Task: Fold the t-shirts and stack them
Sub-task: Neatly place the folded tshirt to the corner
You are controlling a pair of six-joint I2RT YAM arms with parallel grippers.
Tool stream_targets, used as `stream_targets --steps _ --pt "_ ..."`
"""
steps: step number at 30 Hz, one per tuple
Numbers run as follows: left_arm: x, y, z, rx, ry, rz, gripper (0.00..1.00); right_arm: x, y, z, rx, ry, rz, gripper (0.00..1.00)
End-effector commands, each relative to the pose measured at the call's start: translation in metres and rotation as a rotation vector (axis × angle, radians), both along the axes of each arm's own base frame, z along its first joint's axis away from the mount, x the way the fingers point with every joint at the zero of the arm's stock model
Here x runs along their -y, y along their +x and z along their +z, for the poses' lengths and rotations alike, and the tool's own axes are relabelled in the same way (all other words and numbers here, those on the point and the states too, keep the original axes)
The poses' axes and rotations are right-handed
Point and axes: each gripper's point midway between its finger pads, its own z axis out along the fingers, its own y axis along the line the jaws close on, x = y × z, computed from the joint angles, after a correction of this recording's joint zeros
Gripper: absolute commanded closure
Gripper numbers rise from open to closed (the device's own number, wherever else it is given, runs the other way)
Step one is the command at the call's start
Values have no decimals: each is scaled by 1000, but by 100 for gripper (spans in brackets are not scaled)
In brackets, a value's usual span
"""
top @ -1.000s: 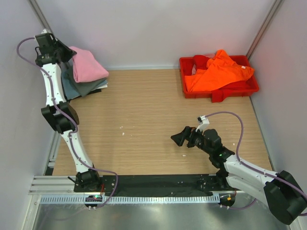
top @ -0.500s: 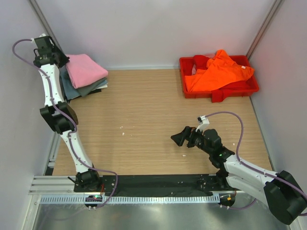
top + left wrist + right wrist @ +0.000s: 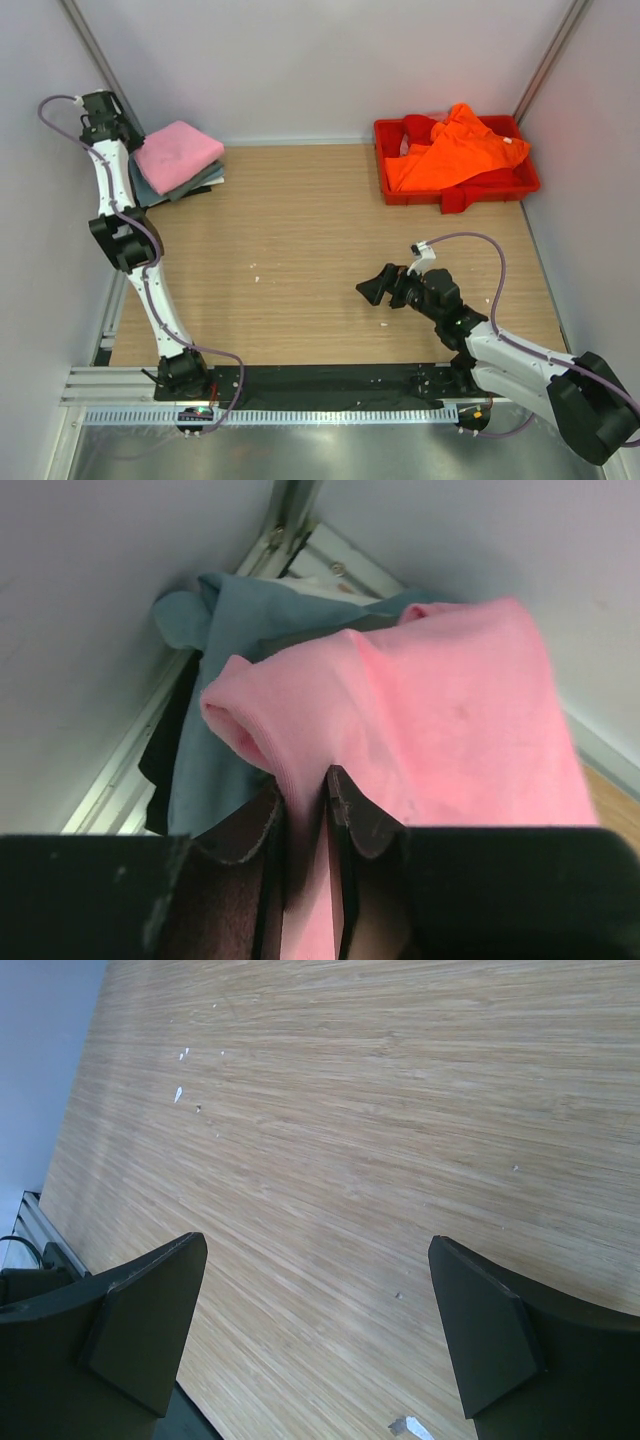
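Pale walls enclosed the wooden table [image 3: 300, 230] on three sides. At the far left corner I observed a stack of about five garments. The pink t-shirt [image 3: 178, 155] lay folded on top. The dark grey t-shirt [image 3: 198, 182] showed beneath it at the near edge, and the blue-grey t-shirt [image 3: 215, 770] showed at the side nearest the wall. The left gripper [image 3: 305, 870] was positioned at the wall side of this stack. Its jaws stood nearly together, with a fold of the pink t-shirt loose between them as they opened.

At the far right corner I observed the orange t-shirt [image 3: 450, 150], unfolded and crumpled, lying in the red tray [image 3: 520, 187].

The right gripper [image 3: 372, 292] was held over bare wood at the near right of the table, well apart from both the stack and the tray. Its jaws stood wide apart with nothing between them.
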Motion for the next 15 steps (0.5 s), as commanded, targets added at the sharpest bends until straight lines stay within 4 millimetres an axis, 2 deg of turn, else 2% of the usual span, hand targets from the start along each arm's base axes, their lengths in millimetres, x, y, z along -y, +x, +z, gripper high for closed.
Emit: stream_targets --steps 1,3,4,7,9,10,11,14,15 --pt "-26 6 -7 -2 89 41 79 -3 9 18 61 39 -8 0" --pt "-33 7 -16 -16 98 59 79 -4 8 17 60 40 -7 0" --pt "-37 7 -29 -37 94 64 79 -3 9 17 60 38 -10 0" --pt "-45 8 -40 -43 85 75 77 -4 9 16 57 35 -3 0" --pt "-48 8 -46 -46 68 81 73 -4 9 16 56 36 -3 0" --pt "-48 9 -43 -38 64 83 70 -4 9 16 54 35 -3 0" --pt "-49 8 -38 -28 64 91 61 -4 10 16 55 37 -4 0" --pt "-52 0 -23 -26 74 134 46 -4 10 16 56 38 -7 0" --pt "-55 -5 -8 -14 88 160 45 -4 10 17 57 39 -7 0"
